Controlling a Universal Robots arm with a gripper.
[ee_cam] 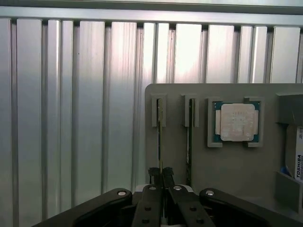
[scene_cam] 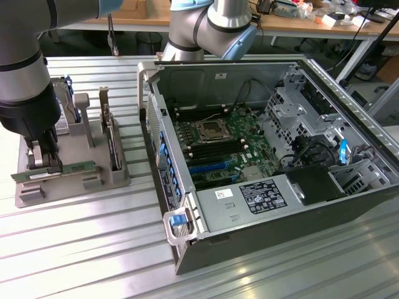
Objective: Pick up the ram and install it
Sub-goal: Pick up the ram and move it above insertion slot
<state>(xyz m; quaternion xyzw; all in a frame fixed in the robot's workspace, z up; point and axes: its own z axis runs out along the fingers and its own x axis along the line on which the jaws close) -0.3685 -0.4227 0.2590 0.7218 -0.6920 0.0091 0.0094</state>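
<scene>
Ram: a thin green stick held on edge just above the front slot of a grey holder, at the exterior view's left. The tool, at the end of the arm, reaches down over the middle of the ram.

In the wrist view the tool is all but closed. Its two black fingers press on either face of the ram, which shows edge-on and is lifted above its slot. Just beside it, a second stick stands in a parallel slot. Beyond that, a square silver processor lies in its own recess of the holder. Beyond the processor is part of a drive with a white label. The holder rests on a ribbed metal bench.

In the exterior view, right of the ram, a card with a metal bracket stands upright in the holder. Further right, apart from the holder, an open case lies on the bench. It exposes the motherboard, its socket and the black memory slots beside the socket.
</scene>
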